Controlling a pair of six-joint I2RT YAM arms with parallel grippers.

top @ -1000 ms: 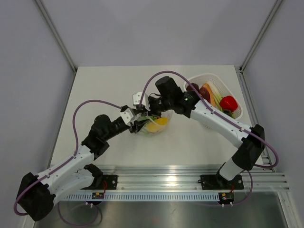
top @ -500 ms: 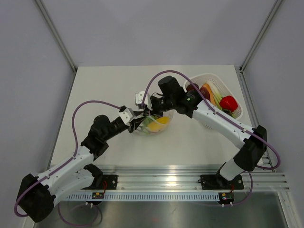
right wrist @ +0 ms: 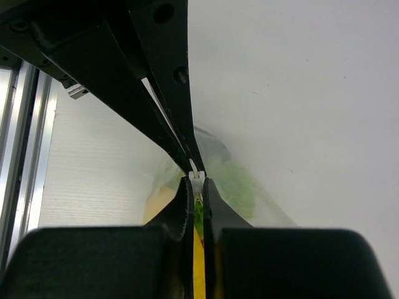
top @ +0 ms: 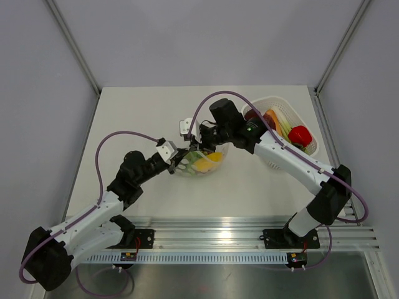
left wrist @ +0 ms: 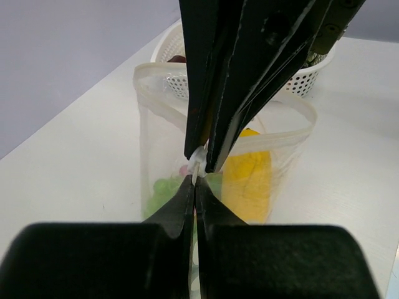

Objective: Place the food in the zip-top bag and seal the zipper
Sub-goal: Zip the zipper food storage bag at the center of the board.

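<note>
Fingers of the left pincer [top: 185,156] are pressed flat together on the zipper [left wrist: 198,163], a milky, thickened strip along the mouth of the zip-top bag [top: 202,167]. The bag stands upright near the middle of the pale surface [top: 131,112], between the two arms. Its film is clear and creased, and in the left wrist view the strip sweeps round in an open loop behind the pinched spot. Through the film shows the food [top: 210,159] inside: a yellow piece [left wrist: 249,177] to the right and a green piece [left wrist: 161,192] low on the left. Just right of the left fingertips, the right pincer [top: 197,147] points down from above. It too is clamped with no gap on the same bit of strip, tip to tip with the other. Farther right, apart from the bag, a white lattice basket [top: 312,148] holds more toy produce, a red piece [top: 300,134] among it.
</note>
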